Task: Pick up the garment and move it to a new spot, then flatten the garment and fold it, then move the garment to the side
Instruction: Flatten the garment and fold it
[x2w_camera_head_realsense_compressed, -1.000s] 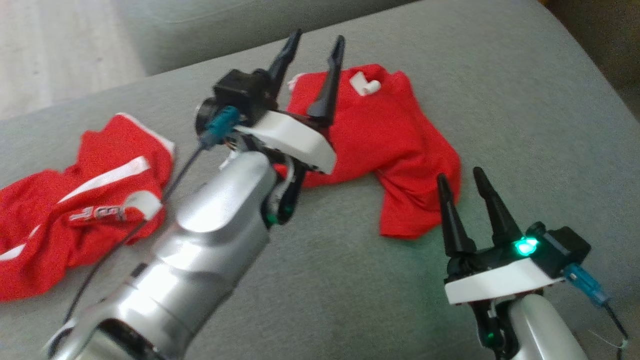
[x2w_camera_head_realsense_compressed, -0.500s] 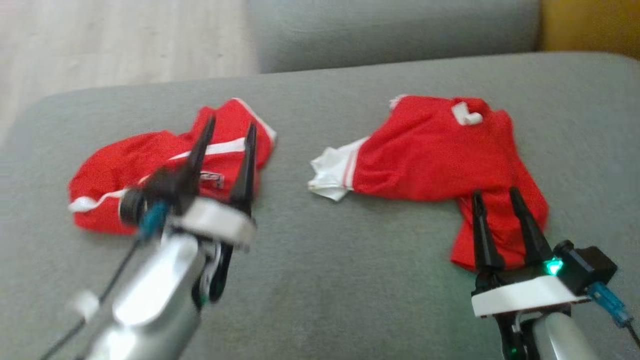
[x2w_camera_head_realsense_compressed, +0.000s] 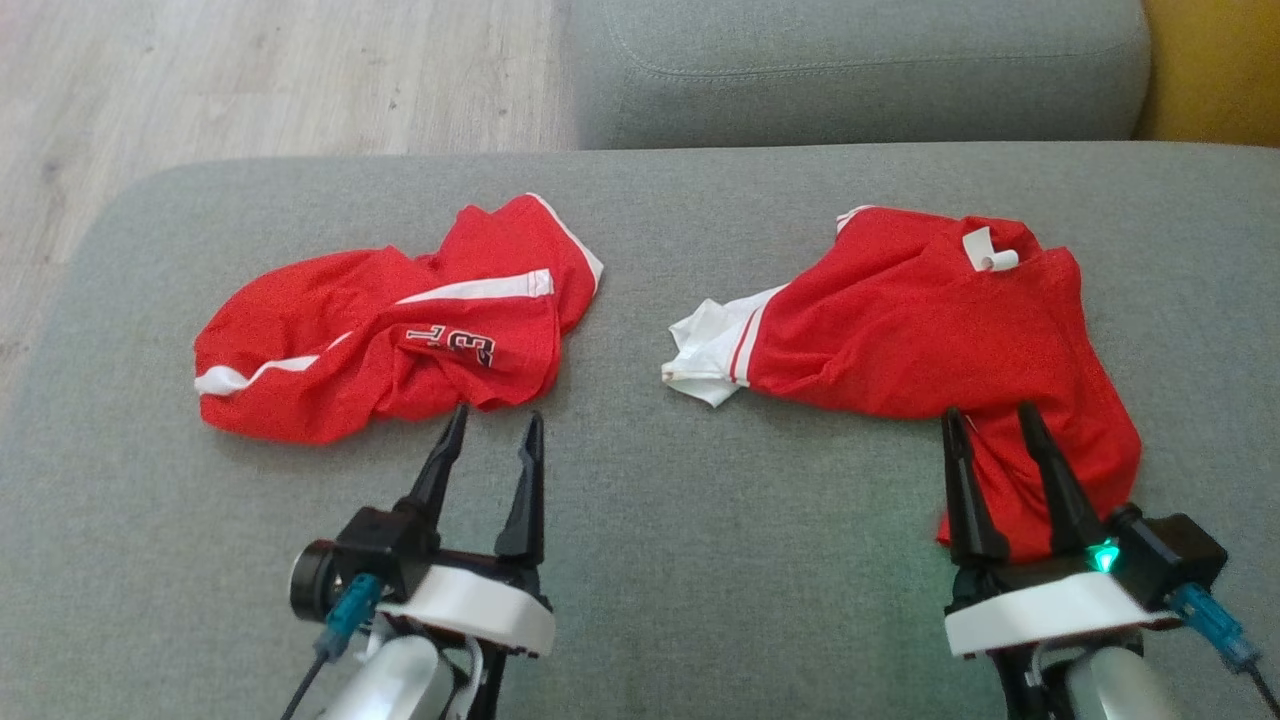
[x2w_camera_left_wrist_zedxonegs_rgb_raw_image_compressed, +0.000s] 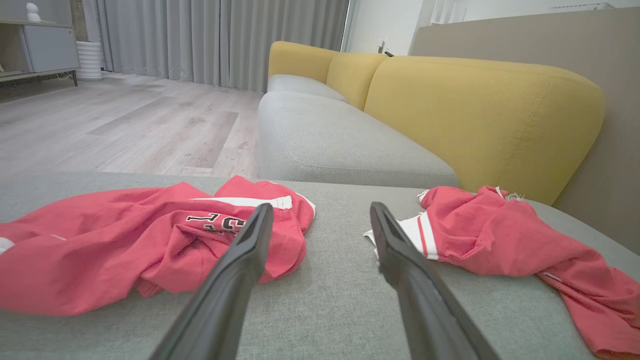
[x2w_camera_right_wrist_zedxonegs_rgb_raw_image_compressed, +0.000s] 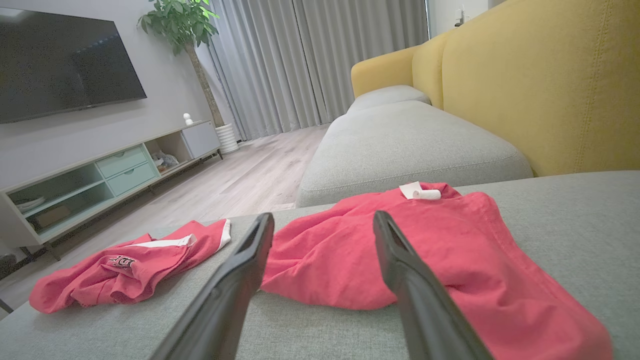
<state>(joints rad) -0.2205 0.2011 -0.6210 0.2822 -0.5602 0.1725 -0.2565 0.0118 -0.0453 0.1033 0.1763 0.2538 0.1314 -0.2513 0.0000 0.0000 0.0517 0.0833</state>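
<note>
Has drawn the left gripper (x2w_camera_head_realsense_compressed: 497, 412) back from a high reach across toward the right garment (x2w_camera_head_realsense_compressed: 920, 320) a second ago, past the left garment (x2w_camera_head_realsense_compressed: 380, 345) half a second ago, down to the lower left of the head view. Has also swung and levelled the head camera meanwhile, so puts the slide of both garments across the frame down to the camera, not to the cloth. Leaves both red garments crumpled on the grey sofa seat (x2w_camera_head_realsense_compressed: 640, 560), well apart: the left one with a white stripe (x2w_camera_head_realsense_compressed: 470, 290) and a printed number (x2w_camera_head_realsense_compressed: 450, 345), the right one with a curled white label (x2w_camera_head_realsense_compressed: 990, 250) at its far edge and a white cuff (x2w_camera_head_realsense_compressed: 705, 355) toward the middle. Reads, as a judgement, as a return to a ready stance: no cloth in either grip, nothing flattened or folded, pick-up yet to begin. Cannot tell for sure which garment counts as the one to move; perhaps the right, given the right gripper (x2w_camera_head_realsense_compressed: 987, 409) already at its near corner. Holds the left gripper low and close to the body, fingertips just short of the left garment's near edge, apart from it. Keeps the right gripper at the lower right as before, fingers overlapping the near corner of the right garment; touching or hovering, cannot tell. Shows both grippers spread wide, empty, fingers pointing away toward the far cushion (x2w_camera_head_realsense_compressed: 860, 80) and running low over the seat in the wrist views.
</note>
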